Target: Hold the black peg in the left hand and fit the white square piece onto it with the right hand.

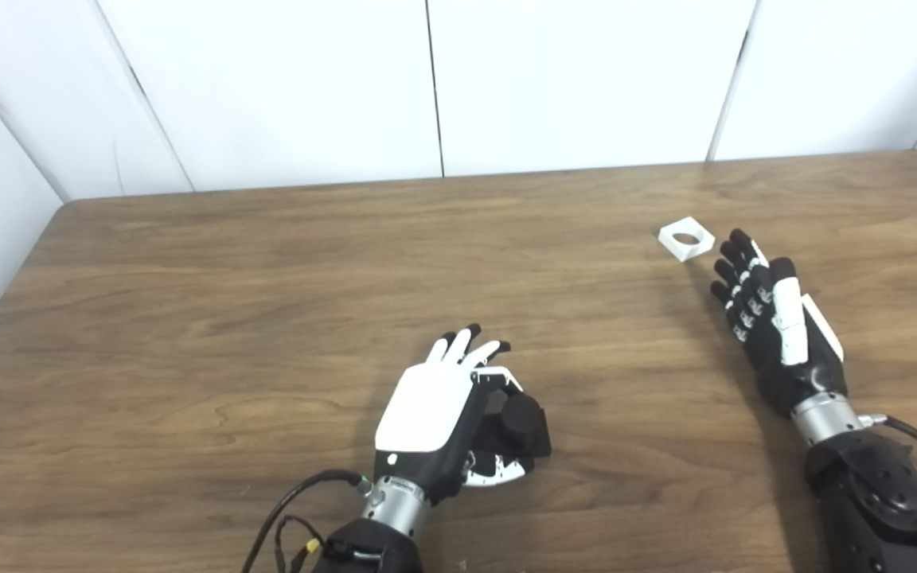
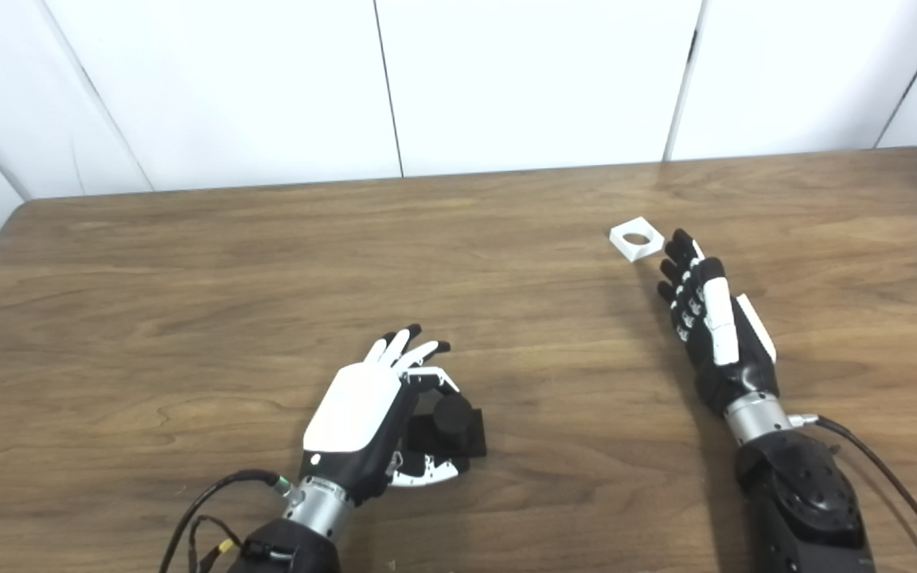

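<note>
The black peg [image 1: 520, 423] stands on its square black base on the wooden table [image 1: 267, 318], near the front middle. My left hand [image 1: 438, 406] is just to its left with three fingers nearly straight, the thumb and bent index finger on either side of the peg's base. The white square piece [image 1: 686, 237] with a round hole lies flat at the back right. My right hand [image 1: 773, 318] is open, fingers straight, its fingertips just short of the white piece. Both also show in the right eye view: peg [image 2: 452, 422], white piece [image 2: 636, 236].
White wall panels [image 1: 427, 79] stand along the table's back edge and left side. Cables trail from both wrists near the front edge [image 1: 291, 509].
</note>
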Robot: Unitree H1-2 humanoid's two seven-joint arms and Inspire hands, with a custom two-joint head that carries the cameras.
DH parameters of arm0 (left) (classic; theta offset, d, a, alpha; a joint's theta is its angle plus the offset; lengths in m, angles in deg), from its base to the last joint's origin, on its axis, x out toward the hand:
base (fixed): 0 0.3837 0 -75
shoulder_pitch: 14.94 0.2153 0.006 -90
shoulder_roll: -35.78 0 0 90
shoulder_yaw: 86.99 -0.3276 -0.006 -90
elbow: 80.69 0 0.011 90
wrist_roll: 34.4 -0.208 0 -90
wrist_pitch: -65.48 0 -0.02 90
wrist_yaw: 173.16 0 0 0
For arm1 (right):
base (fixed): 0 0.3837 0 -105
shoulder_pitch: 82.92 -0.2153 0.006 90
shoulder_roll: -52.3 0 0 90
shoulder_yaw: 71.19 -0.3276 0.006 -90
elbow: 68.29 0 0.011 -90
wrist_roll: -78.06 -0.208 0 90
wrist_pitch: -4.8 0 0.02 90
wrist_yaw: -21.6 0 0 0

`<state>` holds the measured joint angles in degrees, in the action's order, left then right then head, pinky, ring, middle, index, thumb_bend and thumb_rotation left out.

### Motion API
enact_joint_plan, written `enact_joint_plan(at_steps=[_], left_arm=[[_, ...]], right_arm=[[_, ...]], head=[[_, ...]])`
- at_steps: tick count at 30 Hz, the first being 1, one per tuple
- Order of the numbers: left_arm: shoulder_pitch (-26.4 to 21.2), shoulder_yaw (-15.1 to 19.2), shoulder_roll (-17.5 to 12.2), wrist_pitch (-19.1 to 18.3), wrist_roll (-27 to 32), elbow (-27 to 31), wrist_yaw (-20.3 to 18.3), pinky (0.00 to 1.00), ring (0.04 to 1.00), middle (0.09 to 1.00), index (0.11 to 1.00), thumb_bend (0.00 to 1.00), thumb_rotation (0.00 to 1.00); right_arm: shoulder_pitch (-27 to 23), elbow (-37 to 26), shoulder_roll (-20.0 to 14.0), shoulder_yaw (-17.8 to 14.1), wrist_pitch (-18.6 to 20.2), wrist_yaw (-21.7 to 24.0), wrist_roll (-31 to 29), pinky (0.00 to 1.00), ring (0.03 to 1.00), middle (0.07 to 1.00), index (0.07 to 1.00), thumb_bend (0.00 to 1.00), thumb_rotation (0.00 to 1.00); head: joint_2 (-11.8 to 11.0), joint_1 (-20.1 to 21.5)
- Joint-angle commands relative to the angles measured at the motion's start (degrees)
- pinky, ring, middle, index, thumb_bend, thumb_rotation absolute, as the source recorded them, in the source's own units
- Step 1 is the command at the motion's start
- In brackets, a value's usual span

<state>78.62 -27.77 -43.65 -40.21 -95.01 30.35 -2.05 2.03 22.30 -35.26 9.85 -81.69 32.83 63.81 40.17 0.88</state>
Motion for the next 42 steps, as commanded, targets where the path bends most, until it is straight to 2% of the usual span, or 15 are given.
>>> enact_joint_plan(at_steps=[1, 27, 35, 42], left_arm=[[0.85, 0.08, -0.33, 0.30, -1.00, 0.71, -1.52, 1.00, 1.000, 0.898, 0.490, 0.52, 0.07], [0.76, 2.07, 1.55, 0.17, -1.23, -0.36, -3.53, 1.00, 0.998, 0.889, 0.488, 0.52, 0.08], [0.77, 2.30, 1.74, 0.34, -1.22, -0.50, -3.74, 1.00, 1.000, 0.890, 0.488, 0.52, 0.08], [0.90, 2.16, 2.02, 0.20, -1.71, -0.61, -3.93, 1.00, 1.000, 0.893, 0.488, 0.52, 0.08]], right_arm=[[0.85, -0.08, 0.80, 0.35, -0.39, 0.07, -0.62, 1.00, 1.000, 1.000, 1.000, 0.62, 1.00], [-0.14, 0.23, -0.19, 0.21, -0.49, 0.39, -0.64, 1.00, 1.000, 1.000, 1.000, 0.63, 1.00], [-2.29, -0.89, -1.02, -0.84, 1.48, 1.11, -4.06, 1.00, 1.000, 1.000, 1.000, 0.67, 0.84], [-5.72, -1.97, -2.47, -0.34, 3.88, -0.71, -1.29, 1.00, 1.000, 1.000, 1.000, 0.71, 0.91]], head=[[0.04, 0.01], [0.05, -0.01], [-0.02, 0.36], [-0.24, 0.58]])
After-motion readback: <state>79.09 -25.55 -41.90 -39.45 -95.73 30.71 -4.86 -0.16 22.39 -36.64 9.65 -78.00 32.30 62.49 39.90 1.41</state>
